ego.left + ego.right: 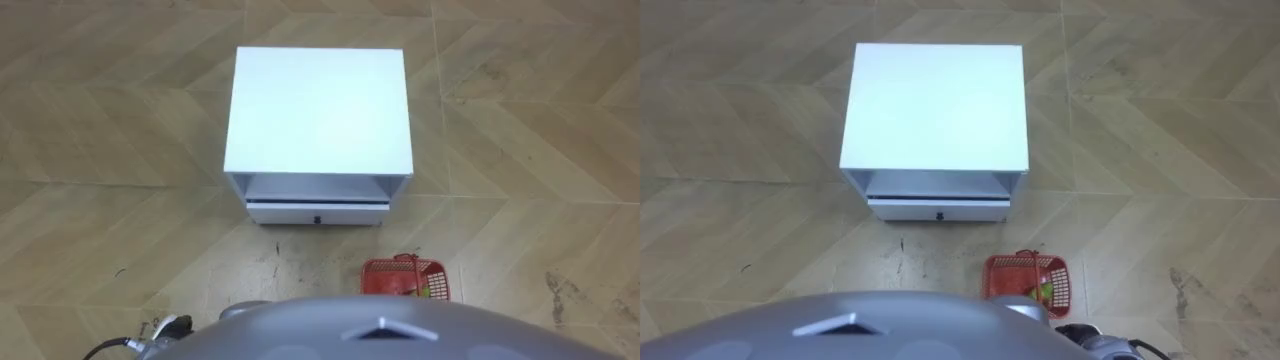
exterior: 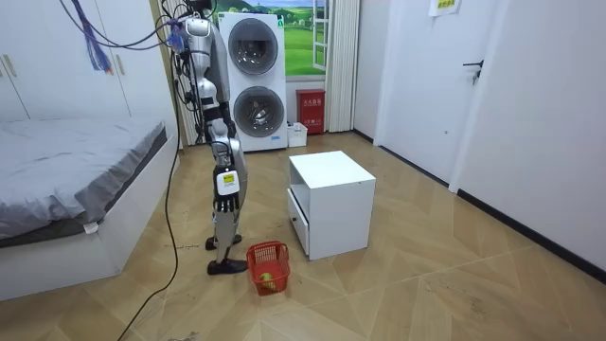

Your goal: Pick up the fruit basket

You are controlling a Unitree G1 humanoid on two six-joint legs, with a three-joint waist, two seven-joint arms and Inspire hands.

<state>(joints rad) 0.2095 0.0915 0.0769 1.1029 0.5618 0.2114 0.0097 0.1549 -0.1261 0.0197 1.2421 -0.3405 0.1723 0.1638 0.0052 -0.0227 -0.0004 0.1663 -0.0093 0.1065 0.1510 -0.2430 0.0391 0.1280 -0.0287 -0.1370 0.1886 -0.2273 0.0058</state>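
Approach step: standing over fruit basket (image 1: 410, 280), right hand (image 2: 225, 194) hanging, grip open; next, bending down for the handle.

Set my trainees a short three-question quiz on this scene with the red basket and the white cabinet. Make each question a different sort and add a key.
1. True or false: the red basket stands on top of the white cabinet.
2. Seen from the robot's head, the basket lies: A) ahead to its left; B) ahead to its right, nearer than the cabinet; C) behind the cabinet.
3. Short answer: which piece of furniture fills the room view's left side?

Key
1. False: it stands on the floor, close in front of the robot.
2. B
3. The bed.
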